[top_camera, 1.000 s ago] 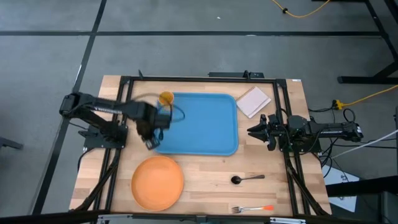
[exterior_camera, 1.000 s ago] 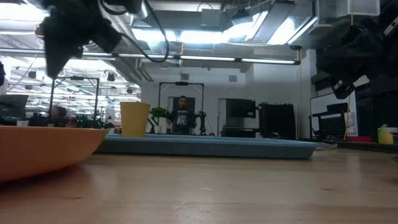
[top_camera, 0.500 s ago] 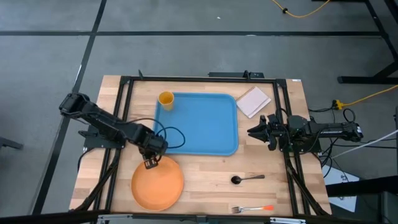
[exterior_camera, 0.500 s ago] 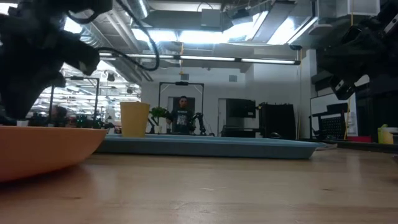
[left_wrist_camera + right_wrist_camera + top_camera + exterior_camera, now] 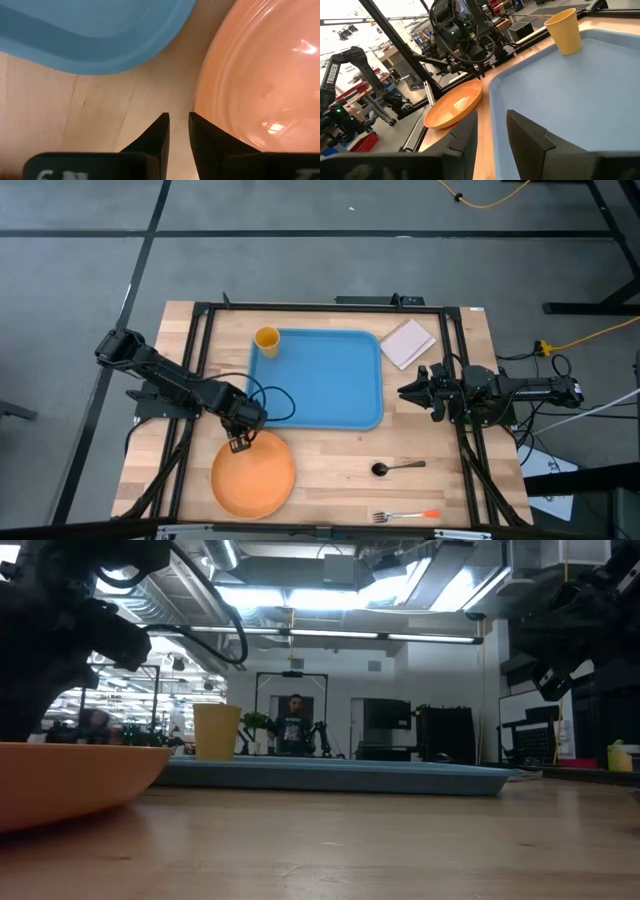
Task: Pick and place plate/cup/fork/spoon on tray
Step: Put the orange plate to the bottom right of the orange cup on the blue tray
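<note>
Hovering low over the plate's [image 5: 253,474] rim nearest the tray [image 5: 320,380], our left hand [image 5: 238,444] has its fingers [image 5: 155,137] nearly pinched together with nothing between them, and that's our worry. With so narrow a gap, and that gap sitting over bare surface [image 5: 330,465] just beside the rim, we judge a descent here could land a finger on top of the rim and tip or skate the plate instead of gripping it. A shallow, glossy plate gives little lip to catch, so a weak pinch could let it slip on the lift.

The cup [image 5: 266,339] already stands in the tray's far left corner. The spoon [image 5: 393,468] and fork [image 5: 407,515] lie on the surface beyond the tray's plate-side edge, untouched. Our right hand [image 5: 408,391] waits just off the tray's side away from the plate, fingers parted and empty.

Against a second ago, the left hand has come down from above the tray's near left corner to the plate's rim, and over the last half second it has barely shifted.
</note>
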